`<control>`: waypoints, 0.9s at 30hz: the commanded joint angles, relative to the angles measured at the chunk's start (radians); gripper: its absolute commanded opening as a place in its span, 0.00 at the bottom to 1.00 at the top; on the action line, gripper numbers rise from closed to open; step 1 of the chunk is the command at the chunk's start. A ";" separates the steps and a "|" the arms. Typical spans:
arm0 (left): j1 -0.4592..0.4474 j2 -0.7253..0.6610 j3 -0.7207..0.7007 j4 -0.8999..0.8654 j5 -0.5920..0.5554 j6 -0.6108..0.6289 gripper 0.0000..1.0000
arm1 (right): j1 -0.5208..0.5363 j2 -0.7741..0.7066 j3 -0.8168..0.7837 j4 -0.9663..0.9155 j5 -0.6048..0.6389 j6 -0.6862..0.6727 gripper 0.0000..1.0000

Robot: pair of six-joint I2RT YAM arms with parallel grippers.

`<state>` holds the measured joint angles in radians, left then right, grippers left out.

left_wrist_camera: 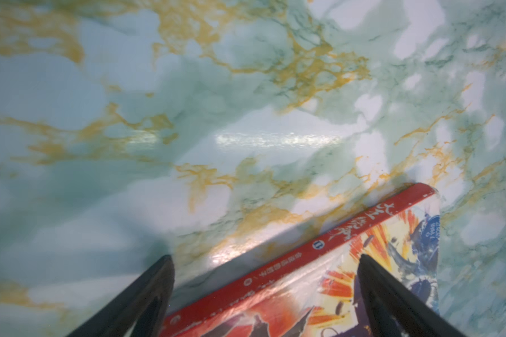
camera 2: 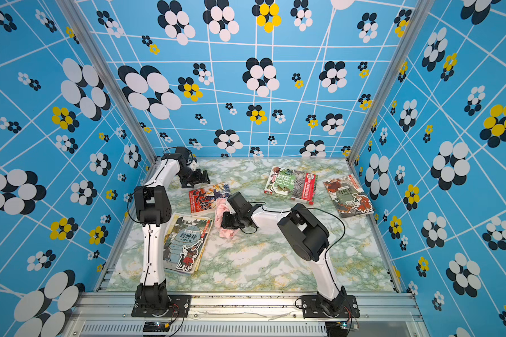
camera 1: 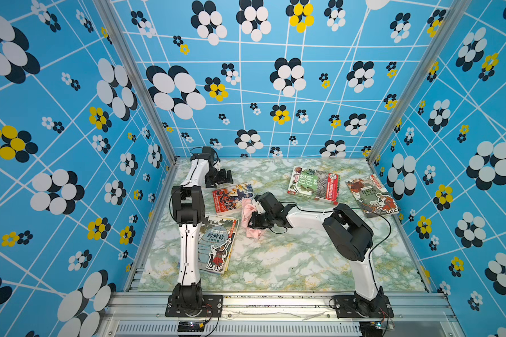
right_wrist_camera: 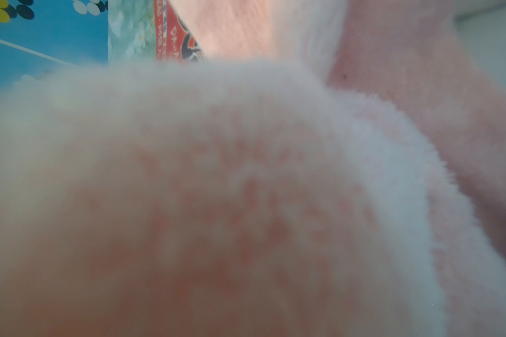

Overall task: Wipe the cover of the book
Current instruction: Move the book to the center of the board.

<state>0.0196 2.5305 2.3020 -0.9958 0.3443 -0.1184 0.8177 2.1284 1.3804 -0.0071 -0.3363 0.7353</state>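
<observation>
Your right gripper (camera 1: 252, 217) is pinching a pink cloth (camera 1: 253, 232) at the red book's (camera 1: 230, 198) edge.
The book is lying on the marble table (camera 1: 289, 256), your left gripper (camera 1: 221, 178) hovering, jaws spread, over its spine.

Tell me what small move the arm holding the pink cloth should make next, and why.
Probably slide the right gripper sideways onto the red book. It is shut on the pink cloth, which sits only at the book's edge, leaving most of the cover bare.
</observation>
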 commanded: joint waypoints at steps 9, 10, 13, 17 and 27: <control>-0.076 0.066 0.011 -0.093 0.087 -0.019 0.99 | -0.097 0.207 0.286 -0.011 0.160 0.070 0.00; -0.079 0.065 0.008 -0.095 0.100 -0.029 0.99 | -0.112 0.208 0.293 -0.013 0.162 0.066 0.00; -0.097 0.038 -0.052 -0.065 0.142 -0.066 0.99 | -0.155 0.198 0.294 -0.026 0.160 0.047 0.00; -0.144 -0.036 -0.176 0.009 0.178 -0.117 0.99 | -0.197 0.165 0.254 -0.030 0.127 0.013 0.00; -0.248 -0.325 -0.687 0.353 0.276 -0.240 0.99 | -0.212 -0.039 -0.061 -0.008 0.044 -0.069 0.00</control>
<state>-0.1791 2.2269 1.7363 -0.7074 0.4992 -0.2878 0.5819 2.1445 1.4025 0.0120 -0.2203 0.7086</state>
